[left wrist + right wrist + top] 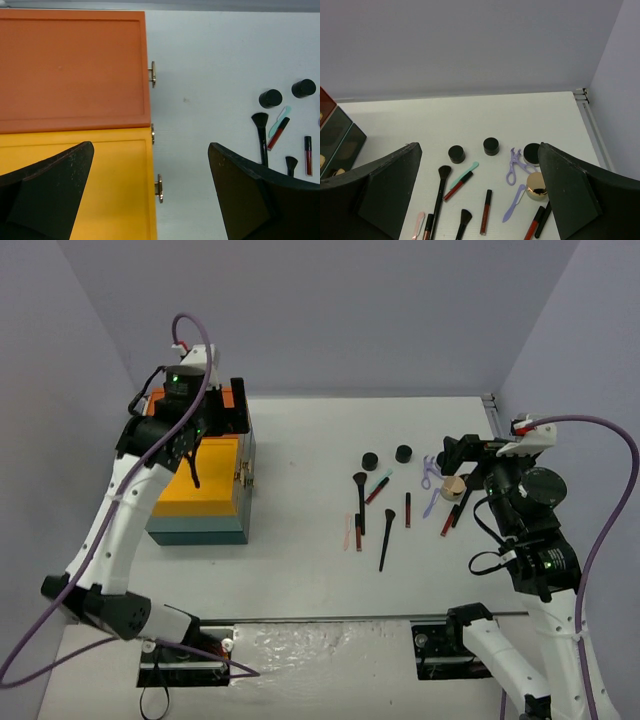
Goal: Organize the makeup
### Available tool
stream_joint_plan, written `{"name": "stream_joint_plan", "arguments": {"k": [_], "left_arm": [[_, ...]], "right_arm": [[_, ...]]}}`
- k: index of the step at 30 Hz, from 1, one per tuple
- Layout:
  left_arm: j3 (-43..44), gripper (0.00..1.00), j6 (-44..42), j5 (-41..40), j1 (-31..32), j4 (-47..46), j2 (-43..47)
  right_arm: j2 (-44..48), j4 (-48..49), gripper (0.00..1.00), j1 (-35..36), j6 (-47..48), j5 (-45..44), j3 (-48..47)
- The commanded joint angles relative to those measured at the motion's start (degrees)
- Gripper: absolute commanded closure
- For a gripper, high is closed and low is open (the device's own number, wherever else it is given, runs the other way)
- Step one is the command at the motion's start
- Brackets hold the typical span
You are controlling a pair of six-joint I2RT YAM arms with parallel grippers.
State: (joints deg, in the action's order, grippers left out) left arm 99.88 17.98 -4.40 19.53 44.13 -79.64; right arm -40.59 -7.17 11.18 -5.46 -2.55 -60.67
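The left pincer (150,150) is spread wide over the orange-topped box (75,75). The right pincer (479,146) gapes wide too, near the makeup (485,212) — it lies scattered on the table (410,120), well apart from the box.

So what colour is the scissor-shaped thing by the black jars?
The eyelash curler is lilac; it is clearest in the right wrist view.

Top view: the right gripper (457,455) covers a black jar (532,153) at 12 o'clock of the puff (454,486).

Right wrist view: the edge cuts off the box (335,135) at 9 o'clock. At 6 o'clock it cuts off a pink stick (418,222), a small brush (464,220) and a red stick (534,226).

Left wrist view: a finger (260,200) hides the handles of two brushes (260,131) at 4 o'clock.
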Motion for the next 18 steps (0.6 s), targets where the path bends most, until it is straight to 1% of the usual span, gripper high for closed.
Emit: {"name": "stream_joint_plan", "arguments": {"k": [1, 4, 6, 10, 13, 18], "left_arm": [[11.25, 0.03, 2.15, -2.97, 5.15, -0.01, -8.13], [17.02, 0.03, 2.06, -5.79, 7.84, 2.14, -14.74], [20.07, 0.03, 2.32, -9.45, 9.29, 3.86, -18.08], [26.5, 0.03, 3.05, -12.34, 10.05, 8.39, -25.8], [28.37, 0.03, 3.57, -14.81, 10.66, 9.44, -29.14], [28.91, 0.03, 4.18, -19.43, 10.86, 9.91, -32.77]], "right_arm": [[-0.72, 4.09, 0.0, -0.43, -1.3, 1.5, 0.55], [-0.39, 4.09, 0.0, -0.46, -1.22, 1.41, 1.05], [-0.19, 4.09, 0.0, -0.46, -1.22, 1.49, 1.17], [0.3, 3.81, 0.0, -0.46, -1.29, 1.23, 1.41], [1.18, 3.65, 0.0, -0.46, -1.59, 1.19, 2.16], [1.56, 3.36, 0.0, -0.48, -1.57, 0.79, 2.92]]}}
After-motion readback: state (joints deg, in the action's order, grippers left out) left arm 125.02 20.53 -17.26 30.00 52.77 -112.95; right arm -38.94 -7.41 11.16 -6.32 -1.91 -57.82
